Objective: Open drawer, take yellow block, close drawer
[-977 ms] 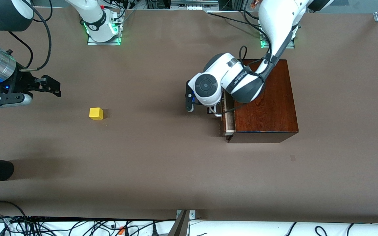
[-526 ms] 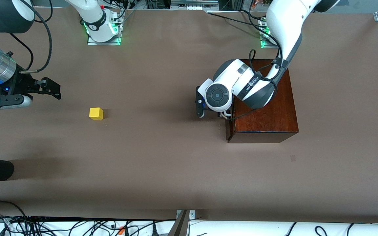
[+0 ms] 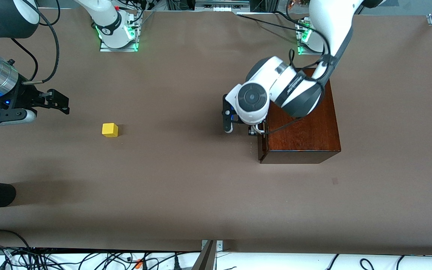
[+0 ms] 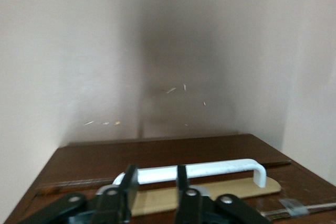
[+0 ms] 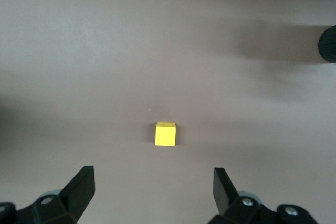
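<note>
Drawer [image 3: 260, 144] now reads as shut: in the front view its face sits flush with the dark wooden box [image 3: 302, 123], where a second ago a strip of pale tray stood out toward the right arm's end of the counter [image 3: 186, 195]. Half a second ago it was already almost home, so the closing push looks finished.

Left gripper [image 4: 154, 184] is at the drawer front, its fingers [image 4: 129, 182] both on the near side of the white bar handle [image 4: 210, 170]. From the left wrist view there is a gap between the fingers and they look to stand just clear of the bar, not clamped; I log it as open. The arm has risen slightly against the box since the last frame, which I take as the start of a release or retreat.

Yellow block [image 3: 110, 129] lies on the bare counter, well apart from the box, toward the right arm's end. It has not moved across the three front frames.

Right gripper [image 5: 152, 187] hangs over the counter near the block with jaws spread wide, holding nothing; the right wrist view shows the block [image 5: 165, 134] between and ahead of the two fingers. This arm is waiting.

Judgement: block is out, drawer is shut, task essentially complete. Remaining: back the left gripper off the handle without dragging the drawer open again.
</note>
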`<state>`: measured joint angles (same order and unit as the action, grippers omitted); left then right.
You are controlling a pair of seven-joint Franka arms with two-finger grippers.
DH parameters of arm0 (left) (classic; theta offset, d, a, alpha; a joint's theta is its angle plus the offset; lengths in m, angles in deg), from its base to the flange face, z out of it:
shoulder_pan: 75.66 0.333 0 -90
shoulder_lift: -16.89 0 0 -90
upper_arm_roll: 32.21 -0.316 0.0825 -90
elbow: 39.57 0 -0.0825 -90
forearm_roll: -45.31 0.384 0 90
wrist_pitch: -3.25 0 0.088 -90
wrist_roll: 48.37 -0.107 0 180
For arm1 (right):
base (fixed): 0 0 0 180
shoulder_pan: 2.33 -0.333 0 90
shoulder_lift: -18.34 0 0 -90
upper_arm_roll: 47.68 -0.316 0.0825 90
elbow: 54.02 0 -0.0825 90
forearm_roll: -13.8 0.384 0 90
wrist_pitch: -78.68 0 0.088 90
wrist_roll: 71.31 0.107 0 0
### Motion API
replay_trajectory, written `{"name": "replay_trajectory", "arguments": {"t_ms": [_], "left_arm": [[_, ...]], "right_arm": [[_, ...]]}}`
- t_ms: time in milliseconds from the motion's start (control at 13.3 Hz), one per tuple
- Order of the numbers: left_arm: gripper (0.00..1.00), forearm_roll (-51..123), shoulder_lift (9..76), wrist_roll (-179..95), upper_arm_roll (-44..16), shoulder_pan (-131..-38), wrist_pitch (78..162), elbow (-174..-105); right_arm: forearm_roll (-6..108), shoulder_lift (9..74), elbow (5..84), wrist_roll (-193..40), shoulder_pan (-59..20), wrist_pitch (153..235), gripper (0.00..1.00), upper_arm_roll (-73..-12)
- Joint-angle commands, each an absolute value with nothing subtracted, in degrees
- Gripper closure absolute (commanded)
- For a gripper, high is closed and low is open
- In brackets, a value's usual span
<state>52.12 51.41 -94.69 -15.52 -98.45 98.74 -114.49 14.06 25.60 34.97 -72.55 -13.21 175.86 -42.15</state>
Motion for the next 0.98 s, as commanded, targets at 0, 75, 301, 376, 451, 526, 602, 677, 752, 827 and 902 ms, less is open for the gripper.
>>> {"name": "replay_trajectory", "arguments": {"t_ms": [0, 75, 301, 376, 451, 526, 602, 677, 752, 827, 902], "left_arm": [[0.0, 53.1, 44.6, -87.1, -16.5, -96.9, 93.1, -113.4], [0.0, 53.1, 43.0, -84.0, -17.0, -95.3, 92.0, -112.4], [0.0, 53.4, 41.0, -75.7, -19.0, -90.9, 87.4, -107.6], [0.0, 53.0, 40.8, -75.0, -19.2, -89.0, 85.5, -105.5], [0.0, 53.1, 40.8, -74.2, -19.0, -86.9, 84.1, -103.7], [0.0, 52.9, 39.5, -72.0, -20.8, -86.4, 84.1, -102.9], [0.0, 52.3, 37.7, -67.8, -23.0, -86.3, 84.4, -104.0], [0.0, 51.2, 36.1, -61.8, -23.7, -85.7, 84.6, -106.7], [0.0, 50.3, 32.9, -55.2, -23.8, -83.8, 85.5, -110.2], [0.0, 50.0, 30.2, -49.6, -23.8, -82.7, 89.5, -113.9], [0.0, 49.7, 27.3, -46.3, -23.8, -81.3, 93.9, -117.7]], "right_arm": [[13.6, 26.3, 33.5, -73.2, -12.7, 175.5, 0.0, -42.5], [13.5, 26.3, 33.5, -73.2, -12.7, 175.5, 0.0, -42.5], [13.5, 26.3, 33.5, -73.2, -12.7, 175.5, 0.0, -42.5], [13.5, 26.3, 33.5, -73.2, -12.6, 175.5, 0.0, -42.5], [13.5, 26.3, 33.5, -73.2, -12.6, 175.5, 0.0, -42.5], [13.5, 26.3, 33.5, -73.2, -12.6, 175.5, 0.0, -42.5], [13.5, 26.3, 33.5, -73.2, -12.5, 175.6, 0.0, -42.5], [13.5, 26.3, 33.5, -73.2, -12.5, 175.6, 0.0, -42.5], [13.5, 26.3, 33.5, -73.2, -12.5, 175.6, 0.0, -42.5], [13.5, 26.3, 33.5, -73.2, -12.5, 175.6, 0.0, -42.5], [13.5, 26.3, 33.5, -73.2, -12.5, 175.6, 0.0, -42.5]]}}
